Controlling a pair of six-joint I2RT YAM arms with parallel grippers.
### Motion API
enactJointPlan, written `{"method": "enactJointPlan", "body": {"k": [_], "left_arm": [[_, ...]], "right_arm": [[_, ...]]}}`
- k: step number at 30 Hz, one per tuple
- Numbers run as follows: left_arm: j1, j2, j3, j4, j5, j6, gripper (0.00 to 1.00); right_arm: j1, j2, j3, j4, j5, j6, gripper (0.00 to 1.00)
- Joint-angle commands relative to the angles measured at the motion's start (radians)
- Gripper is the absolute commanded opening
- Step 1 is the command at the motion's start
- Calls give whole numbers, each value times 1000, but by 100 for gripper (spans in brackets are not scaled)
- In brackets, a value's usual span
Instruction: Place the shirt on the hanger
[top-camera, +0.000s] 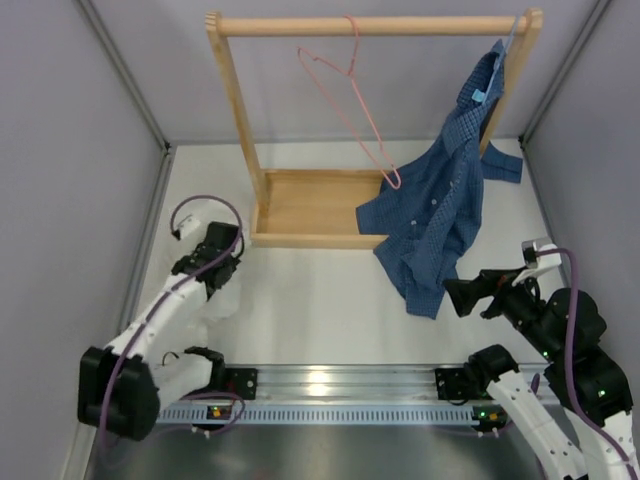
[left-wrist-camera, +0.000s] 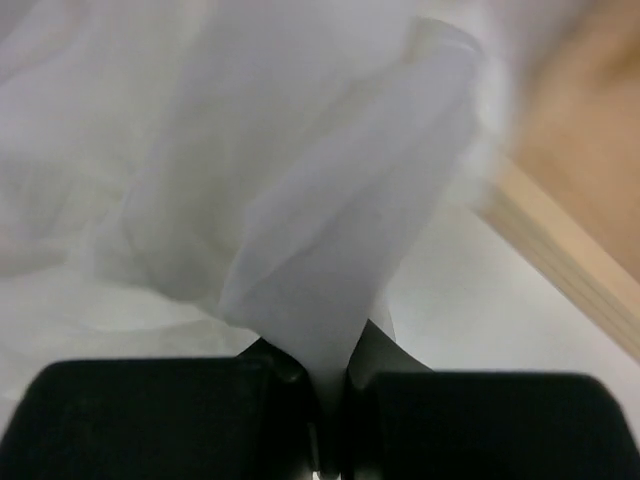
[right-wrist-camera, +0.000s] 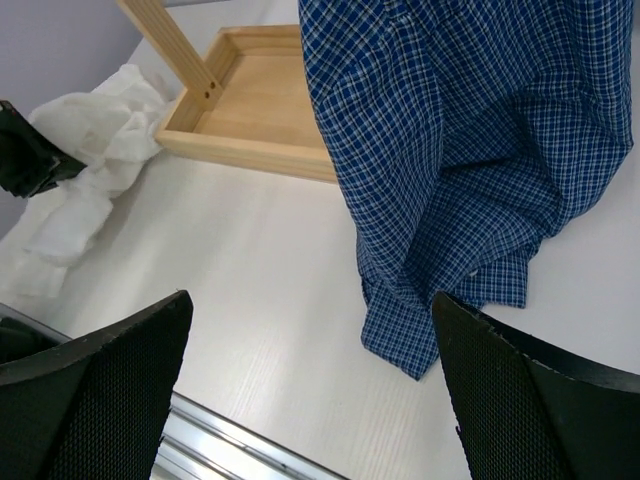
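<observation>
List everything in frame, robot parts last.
shirt: 1, white, crumpled on the table left of the rack
hanger: 1, pink wire, hooked on the rack's top bar, empty
checked shirt: 1, dark blue, hanging from the right end of the top bar, lower part draped onto the table
rack: 1, light wood, at the back of the table, with a tray base
table: 1, white
mounting rail: 1, silver, along the near edge at the arm bases
left gripper: 1, black, shut on a fold of the shirt
right gripper: 1, black, open, holding nothing, beside the checked shirt's hem
</observation>
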Motion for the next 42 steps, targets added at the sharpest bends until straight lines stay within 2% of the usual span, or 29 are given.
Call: {"method": "enactJointPlan", "body": {"k": [1, 3, 4, 5, 6, 7, 8, 9, 10, 12, 14, 15, 16, 17, 18, 21, 22, 26, 29, 30, 32, 33, 36, 37, 38, 39, 41, 42], "left_arm": [[-411, -199, 69, 104, -47, 79, 0], [-589, -238, 63, 104, -99, 59, 0], [-755, -246, 57, 104, -145, 27, 0], [-843, -235, 60, 107, -174, 17, 0], [-926, -214, 66, 105, -212, 5, 0], [-1089, -144, 72, 104, -292, -16, 0], [-1164, -96, 83, 104, -318, -27, 0], [-1285, -48, 115, 104, -338, -41, 1], [-1333, 57, 131, 105, -370, -68, 2], [-1454, 154, 164, 110, -380, -98, 10], [-1526, 300, 250, 147, -397, -60, 12], [-1596, 394, 287, 174, -398, -11, 19], [-1626, 441, 375, 206, -400, 97, 26], [-1652, 489, 425, 202, -409, 135, 35], [-1675, 551, 465, 198, -403, 188, 57], [-1675, 541, 516, 159, -398, 159, 92], [-1674, 520, 501, 162, -401, 145, 98], [-1671, 351, 381, 156, -433, 146, 98], [-1643, 155, 294, 107, -501, 44, 98], [-1579, 51, 233, 55, -498, -52, 98], [-1474, -44, 154, 46, -399, -110, 98], [-1339, -113, 84, 55, -344, -131, 98], [-1168, -181, 13, 131, -213, -72, 98], [-1134, -183, -16, 227, -169, -37, 98], [-1096, -180, -26, 283, -33, -2, 98], [-1032, -149, -32, 340, 46, 64, 98], [-984, -99, -30, 476, 254, 112, 97], [-959, -33, -20, 504, 305, 143, 97]], "right_arm": [[-12, 5, -10, 93, -21, 14, 99], [-11, 21, -13, 107, -23, 20, 100], [-12, 25, -13, 110, -23, 20, 100], [-11, 36, -13, 115, -26, 20, 99], [-11, 42, -11, 116, -29, 17, 99], [-12, 50, -5, 116, -32, 16, 100], [-11, 59, -2, 116, -38, 14, 99], [-11, 64, 1, 116, -52, 14, 99], [-11, 70, 7, 116, -61, 13, 99], [-11, 73, 12, 116, -86, 8, 100], [-12, 70, 3, 116, -103, 7, 99], [-12, 71, -4, 124, -133, 7, 99], [-12, 73, -22, 132, -161, 5, 99], [-11, 86, -31, 141, -188, 5, 99], [-11, 97, -46, 152, -240, 0, 99], [-11, 146, -62, 152, -279, -16, 99], [-12, 156, -74, 147, -277, -20, 99], [-12, 203, -105, 143, -329, -21, 99], [-8, 243, -135, 158, -357, -4, 100], [-6, 252, -158, 167, -365, 2, 99], [18, 271, -174, 195, -365, 14, 99], [29, 274, -181, 204, -335, 22, 99], [63, 269, -174, 222, -284, 43, 100], [70, 269, -171, 225, -282, 42, 99], [72, 271, -166, 225, -282, 40, 100], [73, 275, -159, 225, -281, 39, 99], [75, 281, -151, 221, -277, 28, 99], [75, 280, -146, 218, -274, 28, 99]]}}
